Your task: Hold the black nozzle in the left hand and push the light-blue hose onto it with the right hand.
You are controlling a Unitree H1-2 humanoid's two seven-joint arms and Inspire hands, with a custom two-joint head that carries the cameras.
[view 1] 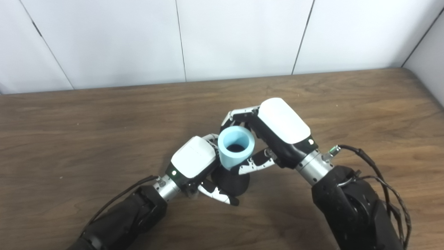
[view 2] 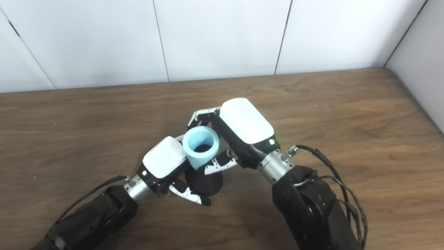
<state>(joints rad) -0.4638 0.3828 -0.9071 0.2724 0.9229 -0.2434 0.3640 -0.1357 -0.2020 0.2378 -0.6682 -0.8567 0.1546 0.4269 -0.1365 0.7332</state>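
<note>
1. Wood table (view 1: 104,114), white panel wall behind.
2. Nearest you: left hand (view 1: 192,161) clamped on black nozzle (view 1: 230,182), held just above tabletop.
3. Behind it: right hand (view 1: 277,133) wrapped round light-blue hose (view 1: 236,147); hose sits on nozzle top, open end up.
4. Risk: hose tilted vs nozzle axis, so if you push now it may jam or twist nozzle out of left grip. Straighten first.
</note>
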